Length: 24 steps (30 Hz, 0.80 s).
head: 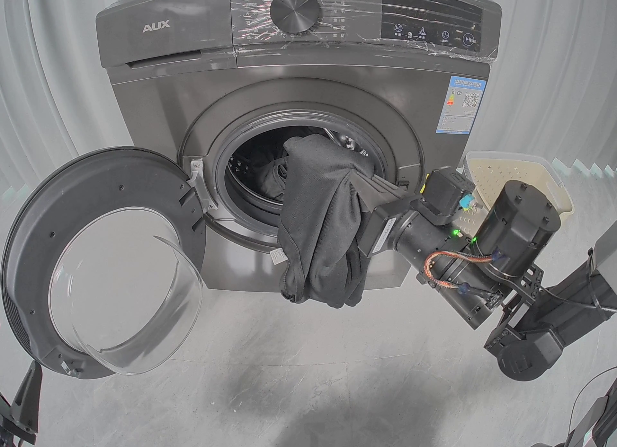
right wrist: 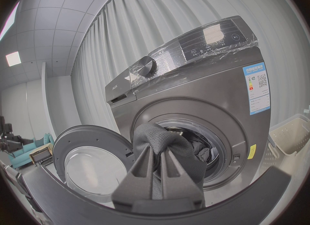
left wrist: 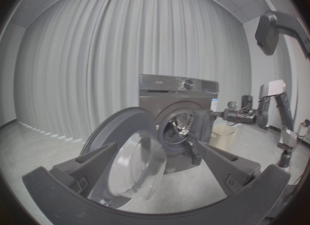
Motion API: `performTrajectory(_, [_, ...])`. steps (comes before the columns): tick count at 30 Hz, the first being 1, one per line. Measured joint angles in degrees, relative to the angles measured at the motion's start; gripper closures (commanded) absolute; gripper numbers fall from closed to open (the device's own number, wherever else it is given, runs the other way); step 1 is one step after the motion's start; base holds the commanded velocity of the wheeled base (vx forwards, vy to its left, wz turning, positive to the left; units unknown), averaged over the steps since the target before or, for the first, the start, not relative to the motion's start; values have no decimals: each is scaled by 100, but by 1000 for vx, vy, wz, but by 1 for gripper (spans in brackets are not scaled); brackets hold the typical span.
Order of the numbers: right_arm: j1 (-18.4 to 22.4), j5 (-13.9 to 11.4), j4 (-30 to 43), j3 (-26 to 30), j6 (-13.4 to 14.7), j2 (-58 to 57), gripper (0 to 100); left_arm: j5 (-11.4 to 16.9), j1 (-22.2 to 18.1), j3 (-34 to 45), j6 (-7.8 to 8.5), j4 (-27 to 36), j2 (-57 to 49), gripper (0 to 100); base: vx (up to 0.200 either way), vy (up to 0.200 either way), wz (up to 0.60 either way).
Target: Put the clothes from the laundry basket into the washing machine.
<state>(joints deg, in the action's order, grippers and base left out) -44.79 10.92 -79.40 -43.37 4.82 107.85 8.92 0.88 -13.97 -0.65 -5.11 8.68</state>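
Note:
A dark grey garment [head: 321, 210] hangs in front of the washing machine's [head: 289, 88] round opening, its top at the rim and its lower part drooping below the opening. My right gripper [right wrist: 158, 159] is shut on this garment [right wrist: 158, 138], reaching in from the right at drum height [head: 367, 192]. More dark clothes [right wrist: 200, 149] lie inside the drum. The beige laundry basket [head: 514, 172] stands to the right of the machine, behind my right arm. My left gripper [left wrist: 155, 146] is open and holds nothing, low and well back to the left of the machine [left wrist: 174, 90].
The machine's door [head: 96, 210] is swung fully open to the left, its glass bowl [head: 128, 288] jutting toward me. Bare grey floor [head: 308, 365] lies in front of the machine. Pale curtains [left wrist: 97, 57] hang behind it.

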Motion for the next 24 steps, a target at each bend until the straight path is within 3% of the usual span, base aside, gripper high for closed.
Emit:
performTrajectory(6, [24,-17,40,-232,-6,28,100,1108,155,-355,-17,-375,1347,0,0,0,0])
performTrajectory(10, [41,-23,57,-360,-13,48,100,1499,389,-433,16,-866,2363,0,0,0,0])
performTrajectory(17, [67,-22,24,-491,-17,119,100,1776,1111,-407,40,-1875,3873,0,0,0,0])
performTrajectory(24, [78,-12,44,-546,-17,174,100,1651,1651,-341,38,-2622,5182,0,0,0,0])
